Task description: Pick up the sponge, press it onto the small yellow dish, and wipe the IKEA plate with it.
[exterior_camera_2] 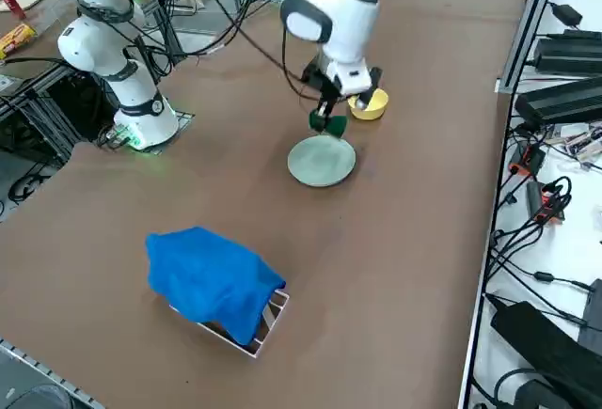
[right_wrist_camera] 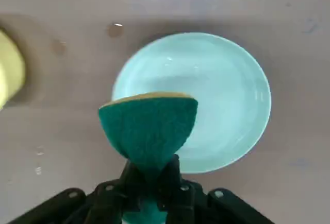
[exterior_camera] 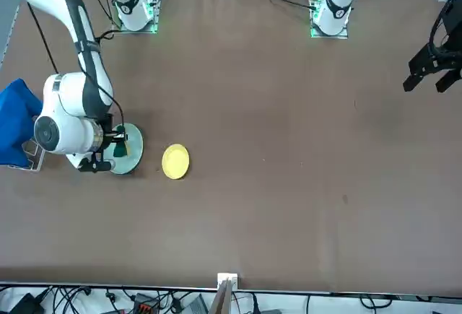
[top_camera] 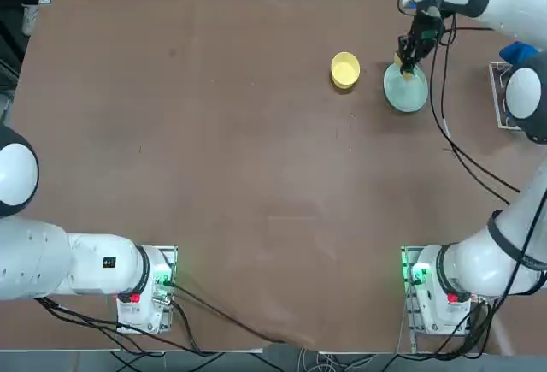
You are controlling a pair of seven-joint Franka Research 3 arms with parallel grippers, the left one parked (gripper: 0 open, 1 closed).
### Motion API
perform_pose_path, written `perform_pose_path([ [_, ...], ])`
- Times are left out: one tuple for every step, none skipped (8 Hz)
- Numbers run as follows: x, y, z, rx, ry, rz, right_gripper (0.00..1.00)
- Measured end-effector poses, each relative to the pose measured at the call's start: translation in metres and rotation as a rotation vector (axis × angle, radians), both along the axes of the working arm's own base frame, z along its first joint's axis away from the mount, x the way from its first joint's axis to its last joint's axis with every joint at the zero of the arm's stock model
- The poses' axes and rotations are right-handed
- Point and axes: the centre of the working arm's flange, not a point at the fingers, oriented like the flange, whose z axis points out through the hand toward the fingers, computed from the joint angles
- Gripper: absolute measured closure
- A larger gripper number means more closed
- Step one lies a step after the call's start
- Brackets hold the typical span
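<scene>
Item 1, right gripper [right_wrist_camera: 149, 175]: clenched on the sponge [right_wrist_camera: 148, 128], pinching it around its middle so that the foam bulged out above the fingertips. Dark green scouring face turned toward the wrist camera; yellow foam layer visible only as a thin edge along the far side. Held above the table, over the edge of the plate that faces the yellow dish.

Item 2, IKEA plate [top_camera: 405, 90]: pale mint-green, round, raised rim, lying flat on the brown table [top_camera: 239, 175] at the far right of the top view. No contact with the sponge; the sponge hung clear of it.

Item 3, small yellow dish [top_camera: 345, 70]: just left of the plate in the top view, near but apart from it; upright, nothing in it.

Item 4, blue cloth [exterior_camera_2: 212, 282]: draped over a small rack, well apart from the dishes, nearest the right side camera.

Step in hand, as judged: sponge carried, positioned at the plate for the wipe.

Next move, as judged: lower the sponge squarely onto the plate's inner surface, keep the grip firm, and sweep across without pushing the plate sideways.
</scene>
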Motion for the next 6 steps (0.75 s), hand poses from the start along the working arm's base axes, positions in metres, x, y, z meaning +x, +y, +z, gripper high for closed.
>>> perform_pose_path([
  [-0.01, -0.009, -0.023, -0.001, -0.015, -0.003, 0.87],
  [-0.02, -0.012, -0.044, -0.003, -0.017, -0.003, 0.87],
  [-0.027, -0.014, -0.062, -0.006, -0.016, -0.006, 0.87],
  [-0.031, -0.017, -0.074, -0.008, -0.013, -0.011, 0.87],
  [-0.033, -0.021, -0.079, -0.009, -0.009, -0.017, 0.87],
  [-0.033, -0.025, -0.078, -0.01, -0.009, -0.021, 0.87],
])
